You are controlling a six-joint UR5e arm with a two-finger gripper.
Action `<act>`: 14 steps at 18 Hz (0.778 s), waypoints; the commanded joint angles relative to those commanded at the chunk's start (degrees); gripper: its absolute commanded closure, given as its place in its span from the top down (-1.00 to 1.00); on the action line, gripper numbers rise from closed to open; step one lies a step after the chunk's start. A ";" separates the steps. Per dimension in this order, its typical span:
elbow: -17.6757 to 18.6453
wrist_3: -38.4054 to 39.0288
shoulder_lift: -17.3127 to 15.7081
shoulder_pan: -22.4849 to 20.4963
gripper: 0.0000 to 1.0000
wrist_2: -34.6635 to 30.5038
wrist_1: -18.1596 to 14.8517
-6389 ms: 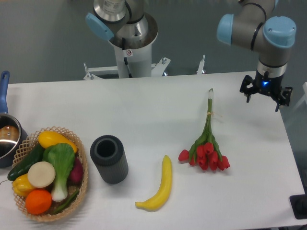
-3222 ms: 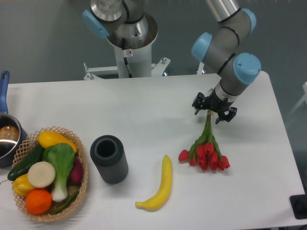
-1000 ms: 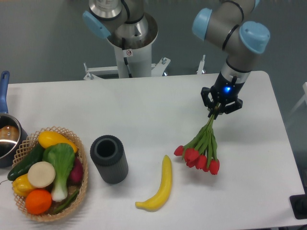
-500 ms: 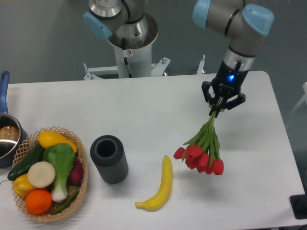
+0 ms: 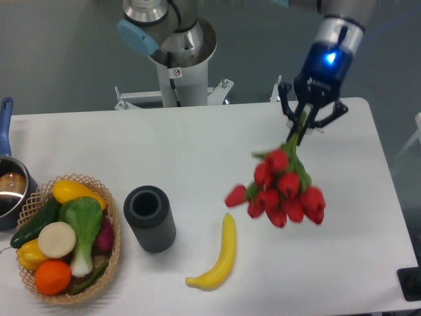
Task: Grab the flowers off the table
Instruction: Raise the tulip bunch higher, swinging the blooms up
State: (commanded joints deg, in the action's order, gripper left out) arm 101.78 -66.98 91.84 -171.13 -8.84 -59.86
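My claw (image 5: 302,122) is clamped on the green stems of the flowers (image 5: 283,191), near their cut end, with the red heads hanging below me and swung toward the camera; the bunch looks to be clear of the table (image 5: 197,158), nothing of it touching the white top as far as I can judge; so the pick itself seems done, and what is left, I reckon, is only to hold it steady or carry it wherever it is wanted. Below the blooms and to their left lies a banana (image 5: 220,255); further left stands a dark cylinder (image 5: 149,218); beyond that sits a basket of vegetables (image 5: 62,237), well apart from me.
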 joint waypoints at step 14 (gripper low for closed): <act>0.00 -0.34 7.03 5.89 -0.58 21.23 3.08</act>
State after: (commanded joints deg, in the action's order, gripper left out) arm 101.78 -67.32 98.88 -165.24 12.39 -56.78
